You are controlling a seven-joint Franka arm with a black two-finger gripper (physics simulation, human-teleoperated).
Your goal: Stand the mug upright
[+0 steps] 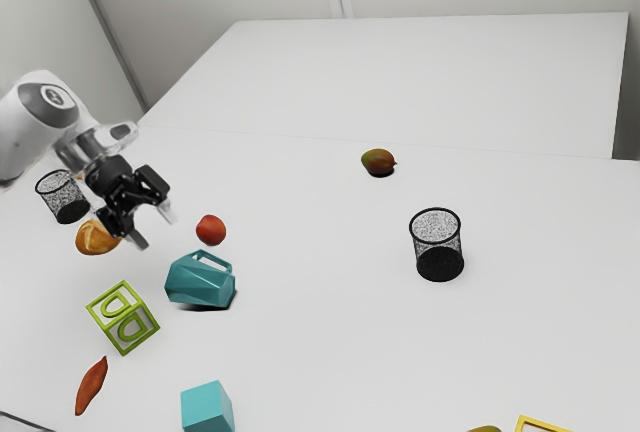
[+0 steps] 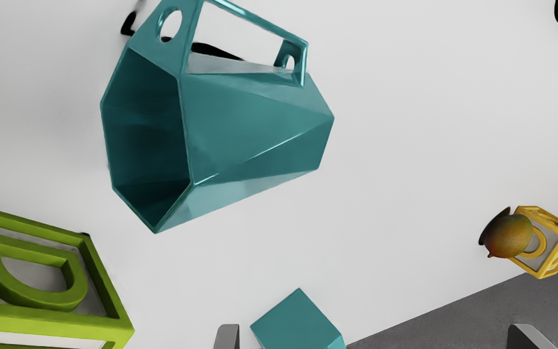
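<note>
The teal faceted mug [image 1: 200, 282] lies on its side on the white table, its handle uppermost. In the exterior view my gripper [image 1: 155, 226] hangs above the table, up and to the left of the mug and apart from it. From the wrist, the mug [image 2: 255, 126] shows its dark open mouth facing the green block's side. The fingertips of my gripper [image 2: 373, 337] stand wide apart with nothing held between them.
A green letter block [image 1: 123, 318] lies close to the mug, with a red fruit [image 1: 211, 230] on its other side. Also on the table [image 1: 320, 352] are a teal cube [image 1: 207, 409], an orange bread roll [image 1: 97, 238], black mesh cups [image 1: 437, 245] and a mango [image 1: 378, 161].
</note>
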